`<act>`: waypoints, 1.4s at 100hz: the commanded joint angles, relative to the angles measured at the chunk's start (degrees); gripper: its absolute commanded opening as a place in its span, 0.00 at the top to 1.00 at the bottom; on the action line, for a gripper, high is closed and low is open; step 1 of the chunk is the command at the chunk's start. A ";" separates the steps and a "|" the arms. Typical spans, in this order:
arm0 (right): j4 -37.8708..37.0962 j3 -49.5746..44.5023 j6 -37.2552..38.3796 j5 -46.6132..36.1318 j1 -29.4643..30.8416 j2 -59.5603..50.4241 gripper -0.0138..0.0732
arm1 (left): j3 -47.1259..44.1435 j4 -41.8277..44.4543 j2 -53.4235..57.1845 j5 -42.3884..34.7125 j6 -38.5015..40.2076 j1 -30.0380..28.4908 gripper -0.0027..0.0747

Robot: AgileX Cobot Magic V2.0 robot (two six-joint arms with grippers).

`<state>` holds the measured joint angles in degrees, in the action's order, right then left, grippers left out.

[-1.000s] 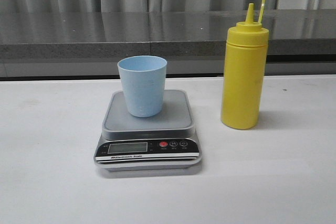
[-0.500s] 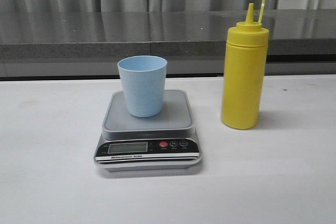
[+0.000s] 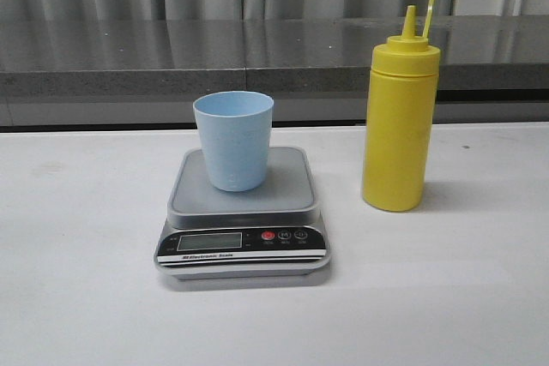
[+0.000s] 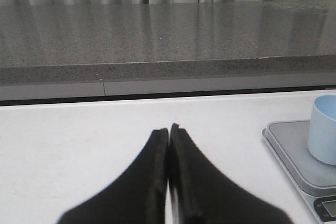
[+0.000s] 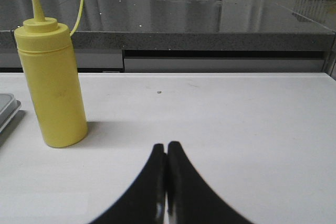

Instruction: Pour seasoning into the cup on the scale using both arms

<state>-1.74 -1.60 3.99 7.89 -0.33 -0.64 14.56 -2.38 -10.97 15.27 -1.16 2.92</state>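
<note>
The light blue cup [image 3: 233, 140] stands upright on the grey scale [image 3: 243, 212] in the middle of the white table. The tall yellow seasoning bottle [image 3: 399, 111] stands upright to the right of the scale, its tethered cap sticking up. Neither gripper shows in the front view. In the left wrist view my left gripper [image 4: 168, 128] is shut and empty over bare table, with the cup [image 4: 324, 129] and scale [image 4: 299, 153] off to one side. In the right wrist view my right gripper [image 5: 166, 144] is shut and empty, apart from the bottle [image 5: 51, 80].
A long dark grey stone ledge [image 3: 257, 57] runs along the back of the table [image 3: 86, 297], with pale curtains behind it. The scale's black panel [image 3: 243, 242] with display and red button faces the front.
</note>
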 commanded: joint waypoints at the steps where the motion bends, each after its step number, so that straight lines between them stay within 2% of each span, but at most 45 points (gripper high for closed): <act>1: 0.04 1.23 -0.11 -4.84 0.37 -1.09 0.92 | -0.79 0.51 -0.44 -8.23 0.66 -0.18 0.99; 25: 0.04 1.23 -0.11 -4.84 0.37 -1.09 0.92 | -10.24 1.27 2.71 -13.47 0.66 -0.18 0.99; 51: 0.04 1.23 -0.11 -4.84 0.37 -1.09 0.92 | -16.79 1.27 11.07 -14.43 0.66 -0.55 0.99; 81: 0.04 1.23 -0.11 -4.84 0.37 -1.09 0.92 | -16.91 1.27 12.92 -12.90 0.66 -4.27 0.99; 140: 0.04 1.23 -0.11 -4.84 0.37 -1.09 0.92 | -16.91 1.27 12.92 -12.90 0.66 -4.28 0.99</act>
<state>-1.74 -1.60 4.09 7.79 -0.33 -0.64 -0.06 -1.09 0.24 6.69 -1.16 -1.11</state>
